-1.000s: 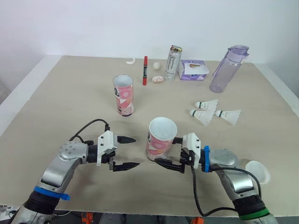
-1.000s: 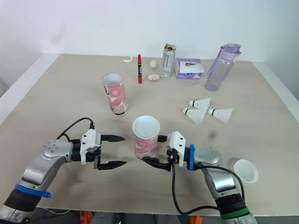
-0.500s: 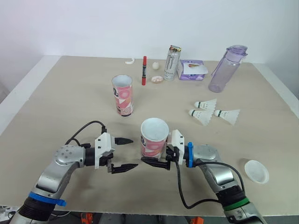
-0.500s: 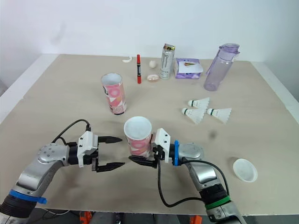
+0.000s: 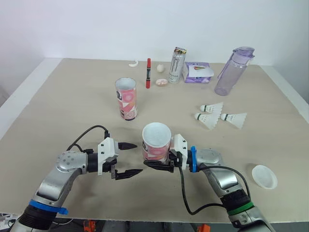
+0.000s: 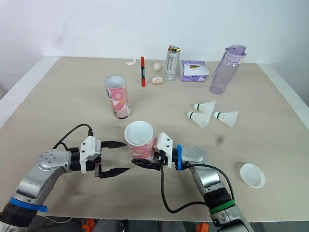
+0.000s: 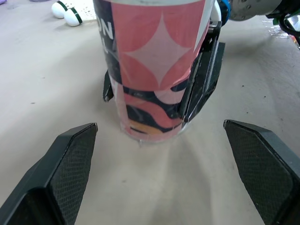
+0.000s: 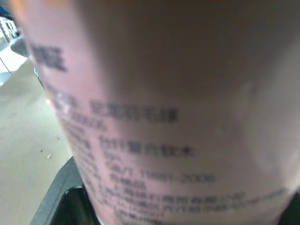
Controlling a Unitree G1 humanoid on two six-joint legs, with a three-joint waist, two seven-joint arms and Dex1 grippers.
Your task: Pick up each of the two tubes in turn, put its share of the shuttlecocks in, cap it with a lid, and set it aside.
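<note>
While the right gripper (image 5: 153, 157) pinches the near tube (image 5: 156, 142) low on its wall, one finger on each side, the left gripper (image 5: 139, 157) waits just beside it with its fingers spread wide and nothing between them. We find this tube at the front middle of the table (image 5: 72, 106), upright, mouth closed by a white lid. From the left wrist view its base seems to touch the tabletop, though we cannot be sure it bears any weight there.

We judge the tube light and fairly stiff, thin card with a glossy printed skin, so it should slide under a loose grip and dent under a hard one. The low hold keeps it steady on the table, but for lifting we would take it around the middle of the wall, clear of the lid, with only moderate squeeze.

We count two tubes: this one and the far tube (image 5: 127, 98), standing upright and open well behind it. Three shuttlecocks (image 5: 213, 108) lie together on the right, well apart from both tubes; these are feather-light and crush easily, so the cork end is the place to hold. One white lid (image 5: 264, 176) rests near the front right edge. At the back stand one can (image 5: 178, 65), one water bottle (image 5: 232, 71), one red marker (image 5: 148, 72) and one tissue pack (image 5: 199, 72).
</note>
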